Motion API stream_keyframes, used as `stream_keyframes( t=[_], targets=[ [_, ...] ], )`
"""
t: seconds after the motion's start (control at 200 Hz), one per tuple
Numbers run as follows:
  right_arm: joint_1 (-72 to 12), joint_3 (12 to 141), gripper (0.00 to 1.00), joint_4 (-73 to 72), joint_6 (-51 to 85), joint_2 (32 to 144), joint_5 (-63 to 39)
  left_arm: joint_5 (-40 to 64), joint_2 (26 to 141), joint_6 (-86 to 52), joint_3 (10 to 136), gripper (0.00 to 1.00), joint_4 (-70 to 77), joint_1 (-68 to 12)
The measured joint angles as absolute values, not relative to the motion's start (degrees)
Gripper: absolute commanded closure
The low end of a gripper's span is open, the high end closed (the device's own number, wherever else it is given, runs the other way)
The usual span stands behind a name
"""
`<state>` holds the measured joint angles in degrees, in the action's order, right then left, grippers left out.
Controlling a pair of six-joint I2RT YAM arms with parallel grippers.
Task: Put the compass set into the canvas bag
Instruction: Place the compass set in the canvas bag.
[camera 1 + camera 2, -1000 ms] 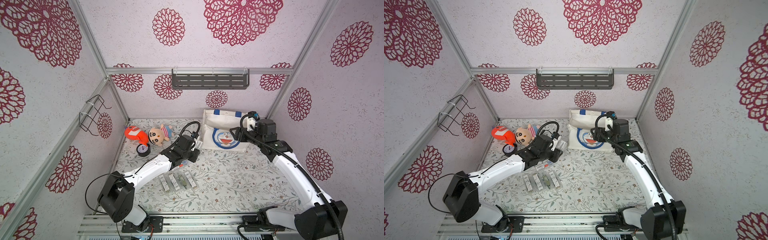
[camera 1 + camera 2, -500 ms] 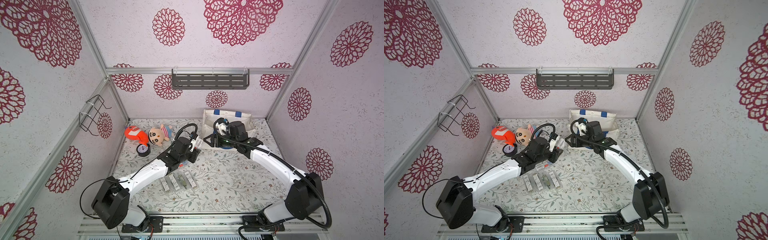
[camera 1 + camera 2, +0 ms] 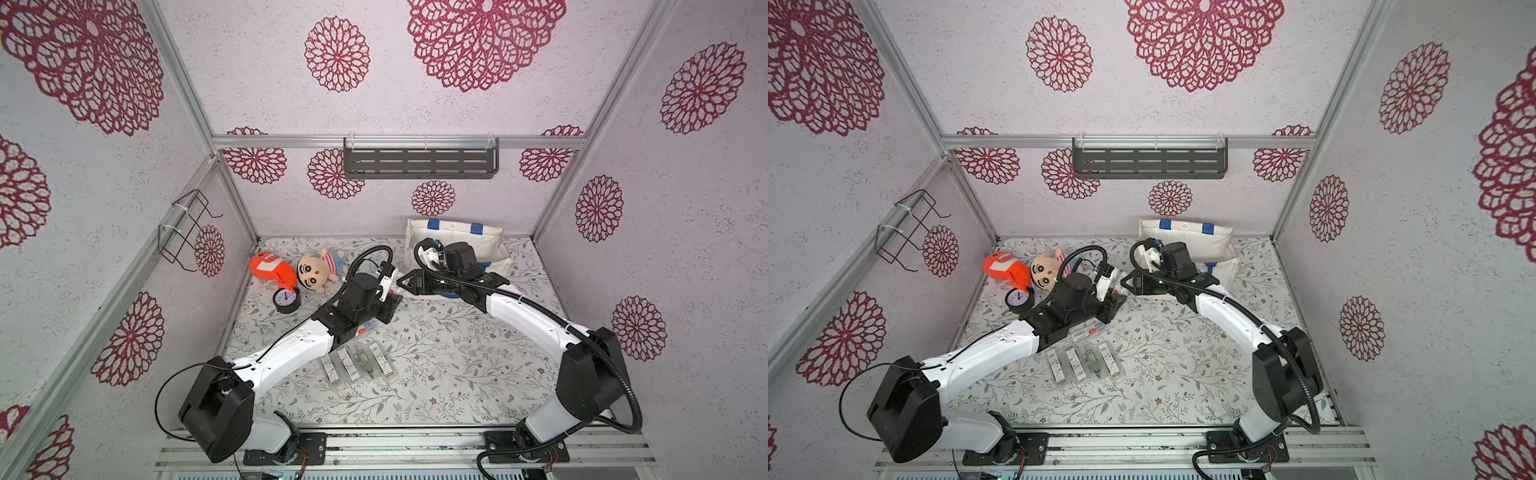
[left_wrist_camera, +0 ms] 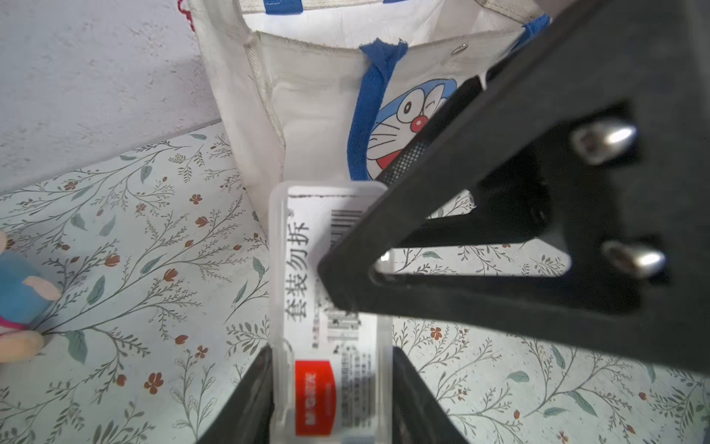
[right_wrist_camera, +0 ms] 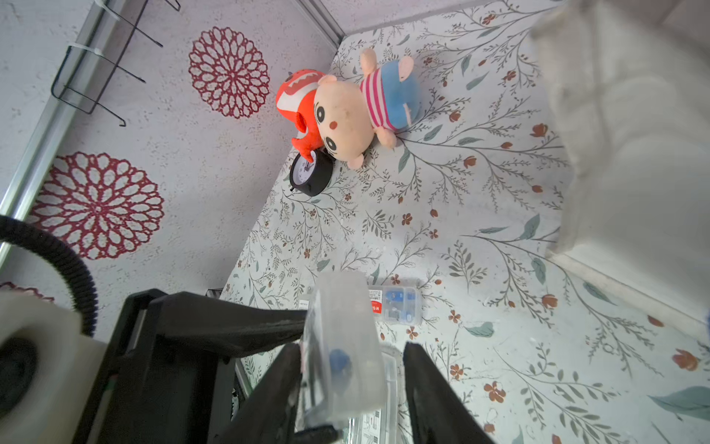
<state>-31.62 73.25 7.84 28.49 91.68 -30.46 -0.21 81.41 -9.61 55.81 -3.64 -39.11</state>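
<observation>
The compass set (image 4: 299,269) — a clear case — is clamped by the left gripper (image 4: 332,353) near the table's (image 3: 457,374) 12 o'clock. Its other end is straddled by the right gripper (image 5: 351,348), jaws half-wide. The canvas bag (image 3: 453,232) is seen at 1 o'clock.

Clear-cased compass set (image 4: 303,269) held near upright cream canvas bag (image 4: 307,107).

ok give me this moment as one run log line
left end effector: shut on compass set | right end effector: open around same set | canvas bag: upright, set not inside
</observation>
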Motion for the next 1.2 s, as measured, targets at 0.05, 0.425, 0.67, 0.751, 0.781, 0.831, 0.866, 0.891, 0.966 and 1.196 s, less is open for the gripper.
stream_keyframes(
  t=[0.05, 0.425, 0.67, 0.751, 0.781, 0.831, 0.866, 0.891, 0.966, 1.196],
  targets=[
    [-31.66, 73.52, 0.59, 7.42, 28.60, 92.18, -30.81, -0.19, 81.41, -9.61, 55.81, 0.66, -3.64, -39.11],
    [-31.73, 73.71, 0.74, 5.28, 29.98, 93.32, -33.26, -0.03, 81.41, -9.65, 55.81, 0.64, -3.64, -39.11],
    [-31.79, 73.69, 0.84, 4.54, 30.04, 93.32, -34.37, 0.12, 81.41, -9.93, 55.81, 0.61, -3.66, -39.03],
    [-31.77, 73.69, 0.85, 4.54, 30.04, 93.32, -34.35, 0.14, 81.41, -10.07, 55.81, 0.59, -3.68, -39.00],
    [-31.77, 73.69, 0.85, 4.54, 30.04, 93.32, -34.35, 0.14, 81.41, -10.09, 55.81, 0.58, -3.68, -39.00],
    [-31.77, 73.69, 0.86, 4.54, 30.04, 93.32, -34.33, 0.14, 81.41, -10.13, 55.81, 0.54, -3.68, -39.00],
    [-31.77, 73.69, 0.87, 4.54, 30.02, 93.32, -34.33, 0.12, 81.41, -10.24, 55.79, 0.51, -3.68, -39.00],
    [-31.77, 73.69, 0.88, 4.54, 30.02, 93.32, -34.30, 0.10, 81.41, -10.33, 55.77, 0.49, -3.66, -39.00],
    [-31.86, 73.67, 0.89, 4.60, 30.00, 93.32, -33.52, -0.10, 81.41, -10.48, 55.72, 0.43, -3.64, -39.00],
    [-31.86, 73.60, 0.93, 5.67, 29.50, 93.32, -31.16, -0.05, 81.30, -10.79, 55.22, 0.33, -3.22, -39.03]
  ],
)
